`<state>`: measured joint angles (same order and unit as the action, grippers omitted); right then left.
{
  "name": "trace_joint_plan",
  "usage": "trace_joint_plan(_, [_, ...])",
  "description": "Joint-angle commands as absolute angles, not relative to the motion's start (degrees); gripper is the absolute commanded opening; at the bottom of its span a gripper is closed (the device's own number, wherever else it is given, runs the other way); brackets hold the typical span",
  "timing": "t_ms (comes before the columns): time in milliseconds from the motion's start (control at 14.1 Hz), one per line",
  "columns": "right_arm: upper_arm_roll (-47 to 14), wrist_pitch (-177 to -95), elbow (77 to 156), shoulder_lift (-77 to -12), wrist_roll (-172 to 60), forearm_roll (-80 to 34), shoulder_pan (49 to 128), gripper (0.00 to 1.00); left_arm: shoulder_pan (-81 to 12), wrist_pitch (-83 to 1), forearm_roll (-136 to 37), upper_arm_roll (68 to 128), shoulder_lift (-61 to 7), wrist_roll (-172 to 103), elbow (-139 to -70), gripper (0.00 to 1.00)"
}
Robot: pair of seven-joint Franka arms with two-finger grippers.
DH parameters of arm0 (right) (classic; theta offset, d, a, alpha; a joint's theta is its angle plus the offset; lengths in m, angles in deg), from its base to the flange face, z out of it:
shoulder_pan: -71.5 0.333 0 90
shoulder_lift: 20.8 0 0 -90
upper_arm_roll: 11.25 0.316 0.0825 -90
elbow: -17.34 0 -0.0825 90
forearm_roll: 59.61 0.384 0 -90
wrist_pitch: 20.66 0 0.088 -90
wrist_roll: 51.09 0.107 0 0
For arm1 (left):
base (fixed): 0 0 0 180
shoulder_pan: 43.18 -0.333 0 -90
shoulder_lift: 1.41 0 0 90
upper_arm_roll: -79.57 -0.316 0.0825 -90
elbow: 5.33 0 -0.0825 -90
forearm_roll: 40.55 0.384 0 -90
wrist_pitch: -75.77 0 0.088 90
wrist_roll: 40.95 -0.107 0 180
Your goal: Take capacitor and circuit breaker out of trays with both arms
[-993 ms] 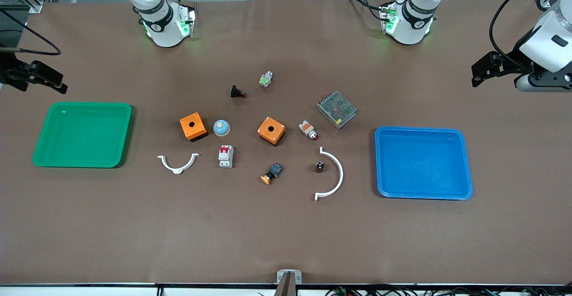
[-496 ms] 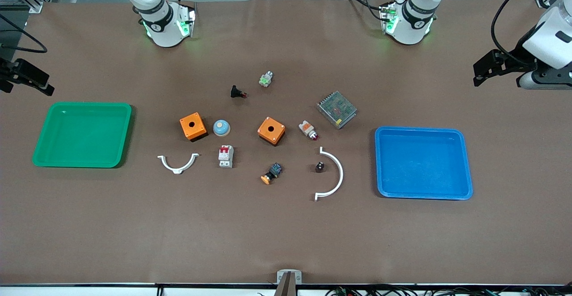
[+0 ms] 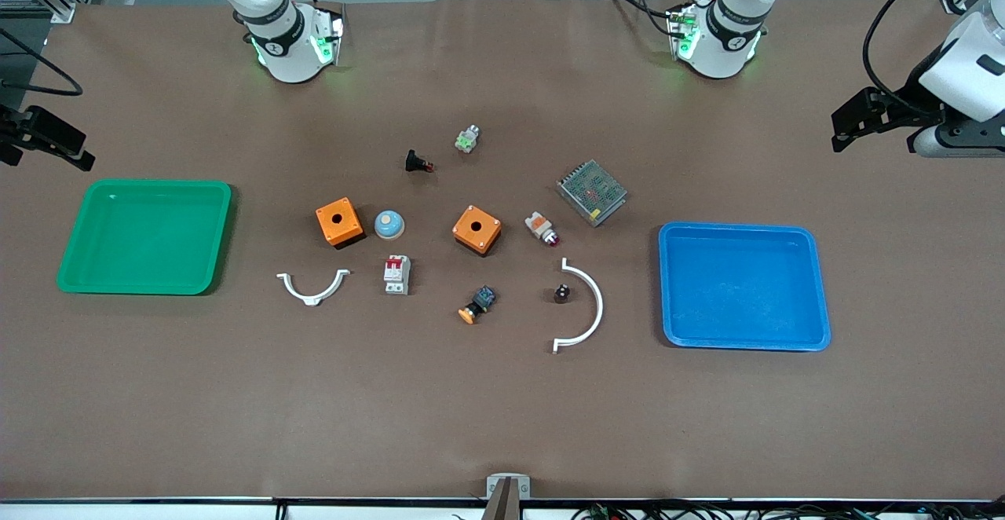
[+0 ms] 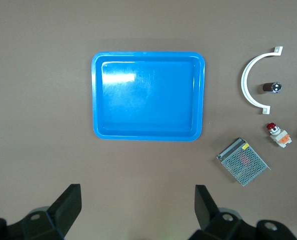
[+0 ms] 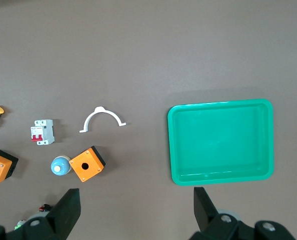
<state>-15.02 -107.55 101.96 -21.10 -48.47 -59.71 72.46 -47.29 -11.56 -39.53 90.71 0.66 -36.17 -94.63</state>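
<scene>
The capacitor (image 3: pixel 562 294), a tiny black cylinder, lies inside the curve of a white arc (image 3: pixel 594 308) and also shows in the left wrist view (image 4: pixel 272 88). The breaker (image 3: pixel 396 275), a grey-white block with red levers, lies nearer to the front camera than the blue-domed button (image 3: pixel 389 225). It also shows in the right wrist view (image 5: pixel 42 132). My left gripper (image 3: pixel 838 131) is open and empty, up over bare table at the left arm's end (image 4: pixel 137 192). My right gripper (image 3: pixel 55 147) is open and empty, up over bare table at the right arm's end (image 5: pixel 136 196).
A blue tray (image 3: pixel 738 227) lies toward the left arm's end and a green tray (image 3: pixel 157 184) toward the right arm's end. Between them lie two orange boxes (image 3: pixel 339 221) (image 3: pixel 476 229), a mesh power supply (image 3: pixel 592 192), an orange-capped button (image 3: pixel 476 305) and a second white arc (image 3: pixel 312 288).
My right gripper has moved outward toward the right arm's end of the table. My left gripper has shifted slightly. Nothing on the table has moved.
</scene>
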Motion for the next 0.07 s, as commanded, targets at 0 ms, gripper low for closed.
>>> trace_joint_plan(0, [-14.4,-106.9,100.3,-21.9,-48.4,-58.7,71.5,1.0,-47.9,-11.0,-39.1,91.3,0.7,-34.2,-94.1,1.0])
